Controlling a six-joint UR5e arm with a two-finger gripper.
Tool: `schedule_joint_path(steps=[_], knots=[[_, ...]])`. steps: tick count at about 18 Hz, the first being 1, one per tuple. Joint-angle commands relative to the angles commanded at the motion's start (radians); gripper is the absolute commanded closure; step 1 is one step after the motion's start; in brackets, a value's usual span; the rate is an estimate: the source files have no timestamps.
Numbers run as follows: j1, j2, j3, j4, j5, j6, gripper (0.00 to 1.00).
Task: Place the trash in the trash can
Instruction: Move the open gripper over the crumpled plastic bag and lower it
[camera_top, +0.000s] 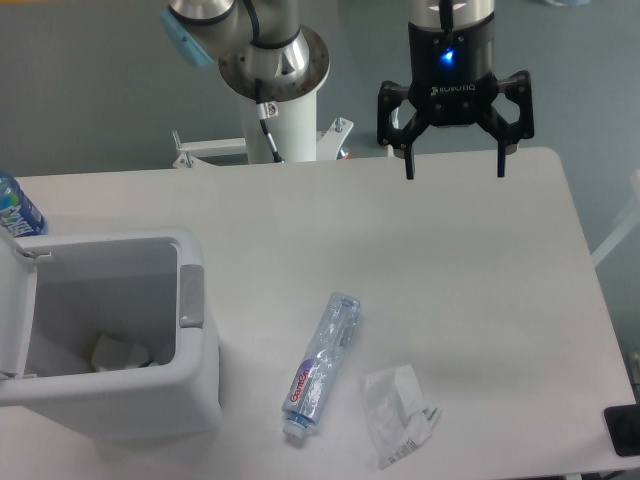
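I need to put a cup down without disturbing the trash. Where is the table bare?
Bare: the far half of the white table, below the open black gripper, and its right side. Crowded: the near edge, with the white plastic bin, crushed clear bottle and crumpled wrapper.

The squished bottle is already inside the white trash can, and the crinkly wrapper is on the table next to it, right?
Not quite. The camera view shows the squished bottle lying on the table, outside the trash can. The wrapper does lie on the table beside it.
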Motion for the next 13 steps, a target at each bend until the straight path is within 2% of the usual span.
schedule_joint_path(steps=[5, 7, 11, 13], knots=[[0.000, -0.003, -0.008, 0.023, 0.000, 0.000, 0.00], [-0.002, -0.005, -0.038, 0.076, -0.002, 0.002, 0.00], [-0.003, 0.021, -0.164, 0.224, 0.003, -0.059, 0.00], [-0.003, 0.021, -0.187, 0.251, 0.000, -0.104, 0.00]])
